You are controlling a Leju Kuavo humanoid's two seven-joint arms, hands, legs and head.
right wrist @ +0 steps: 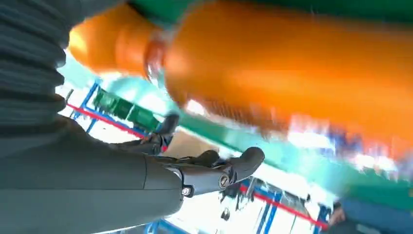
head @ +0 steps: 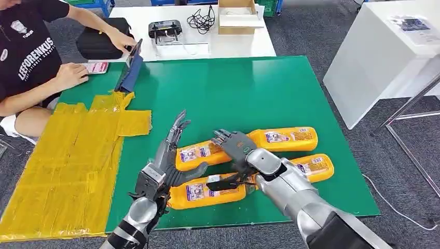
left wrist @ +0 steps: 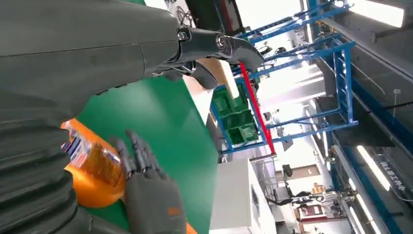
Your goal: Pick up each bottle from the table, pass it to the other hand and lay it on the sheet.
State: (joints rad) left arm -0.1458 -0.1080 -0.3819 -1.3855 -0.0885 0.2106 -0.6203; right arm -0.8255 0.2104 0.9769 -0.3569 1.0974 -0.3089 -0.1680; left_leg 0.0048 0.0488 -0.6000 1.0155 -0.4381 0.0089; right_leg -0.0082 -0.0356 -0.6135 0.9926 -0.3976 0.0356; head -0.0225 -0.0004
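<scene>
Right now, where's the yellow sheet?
In the head view the yellow sheet covers the green table's left side, left of the left hand and the orange bottles.

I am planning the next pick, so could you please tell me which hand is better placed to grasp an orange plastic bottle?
Probably the right hand: it already hovers over an orange plastic bottle, fingers apart. The left hand, nearer the yellow sheet, suits receiving.

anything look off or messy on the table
The yellow sheet is wrinkled, patched from taped pieces, one flap jutting onto the green mat. The bottles lie flat, unspilled. Nothing looks damaged.
</scene>
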